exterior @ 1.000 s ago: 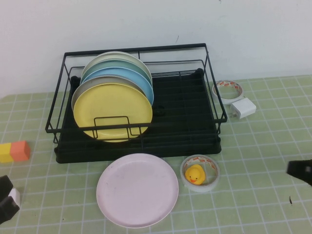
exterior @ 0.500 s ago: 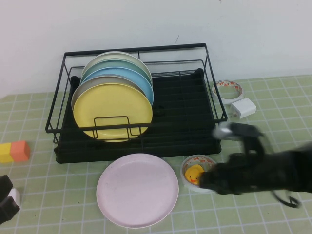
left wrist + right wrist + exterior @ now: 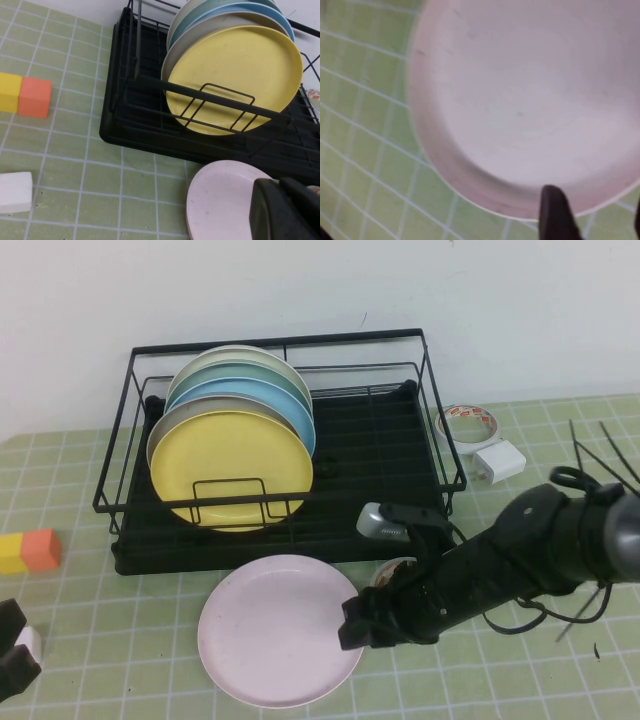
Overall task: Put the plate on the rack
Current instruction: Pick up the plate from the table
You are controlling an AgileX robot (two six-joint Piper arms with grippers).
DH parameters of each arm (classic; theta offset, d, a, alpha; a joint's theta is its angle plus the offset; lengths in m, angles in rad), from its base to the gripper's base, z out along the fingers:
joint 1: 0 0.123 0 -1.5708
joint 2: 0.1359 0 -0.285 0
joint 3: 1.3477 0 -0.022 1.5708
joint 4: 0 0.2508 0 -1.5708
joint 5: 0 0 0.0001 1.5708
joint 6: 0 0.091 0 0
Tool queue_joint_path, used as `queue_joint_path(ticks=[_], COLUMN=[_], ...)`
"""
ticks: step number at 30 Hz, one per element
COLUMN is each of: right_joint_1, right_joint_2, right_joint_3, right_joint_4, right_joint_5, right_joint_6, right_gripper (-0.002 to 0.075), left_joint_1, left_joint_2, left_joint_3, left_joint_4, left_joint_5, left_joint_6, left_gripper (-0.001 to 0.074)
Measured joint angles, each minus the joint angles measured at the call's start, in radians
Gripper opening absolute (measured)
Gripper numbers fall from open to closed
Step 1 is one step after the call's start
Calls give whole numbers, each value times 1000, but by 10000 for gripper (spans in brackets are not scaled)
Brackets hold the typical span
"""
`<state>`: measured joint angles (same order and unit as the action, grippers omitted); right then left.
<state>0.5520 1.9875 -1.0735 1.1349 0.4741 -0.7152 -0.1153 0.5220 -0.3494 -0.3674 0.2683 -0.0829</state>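
The right tool (image 3: 352, 625) hung at the right edge of the flat pink plate (image 3: 275, 630), fingers apart and empty. The left tool (image 3: 12, 655) sat far off; I cannot tell its state.

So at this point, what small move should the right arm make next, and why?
Probably ease the right gripper down onto the near right rim of the pink plate and close. It sits at that edge, one fingertip showing over the rim, and the plate lies flat on the table, in front of the rack. The left gripper is parked at the table's near left corner.
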Motion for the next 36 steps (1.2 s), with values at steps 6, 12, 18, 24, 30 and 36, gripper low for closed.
queue_joint_path(ticks=[6,12,18,24,30,36], right_joint_1=[0,0,0,0,0,0], right_joint_2=[62,126,173,183,169,27], right_joint_3=[-63,-109,-136,-145,-145,-145], right_joint_4=[-127,-138,-138,-116,-125,-194], right_joint_5=[24,34,32,14,63,142], right_joint_6=[144,172,180,179,139,126], right_gripper=[377,379,305,61,14,12], left_joint_1=[0,0,0,0,0,0], left_joint_2=[0,0,0,0,0,0], left_joint_3=[0,0,0,0,0,-1], left_joint_4=[0,-4,-23,-87,-238,-504], left_joint_5=[0,0,-1,16,61,159], left_joint_6=[0,0,0,0,-2,64], left_gripper=[-3,-3,-3,-3,5,295])
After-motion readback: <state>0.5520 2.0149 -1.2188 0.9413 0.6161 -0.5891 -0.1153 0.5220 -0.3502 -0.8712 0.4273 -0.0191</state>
